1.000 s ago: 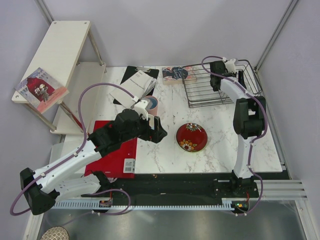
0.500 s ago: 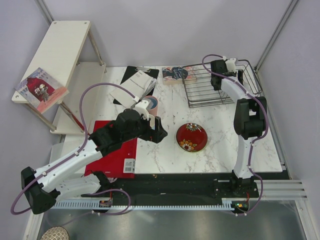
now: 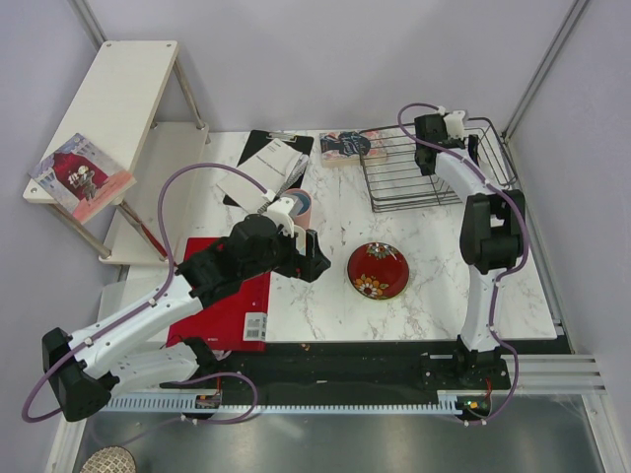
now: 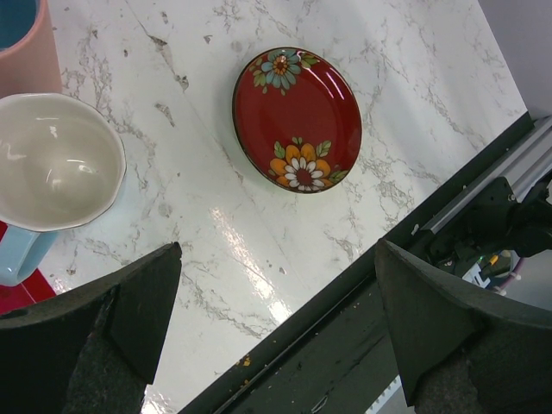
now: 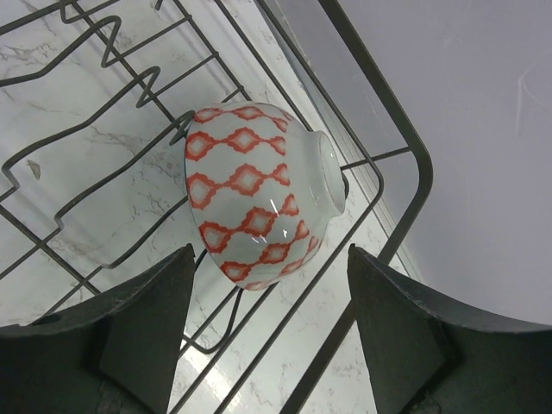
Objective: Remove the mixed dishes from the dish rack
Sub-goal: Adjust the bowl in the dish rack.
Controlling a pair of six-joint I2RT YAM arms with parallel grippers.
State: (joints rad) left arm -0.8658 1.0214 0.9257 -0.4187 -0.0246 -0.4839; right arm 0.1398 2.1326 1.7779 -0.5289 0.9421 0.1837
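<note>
One red-patterned bowl (image 5: pixel 259 198) lies tipped in dish rack (image 3: pixel 399 182), near right corner. Glazed, light, slick, breakable: pinch rim wall. Right tool (image 5: pixel 269 293) spread wide above it; left tool (image 4: pixel 276 259) released over bench (image 4: pixel 216 233).

The rack (image 3: pixel 399 179) sits at the far right of the table (image 3: pixel 434 286), with a bowl (image 5: pixel 259 194) tipped on its side in one corner of it. The plate (image 3: pixel 379 270) lies mid-table, nearer than the rack. Left of the plate stands a mug (image 4: pixel 56 164), with a cup (image 4: pixel 21 43) just behind it. A board (image 3: pixel 237 301) lies at the near left.
</note>
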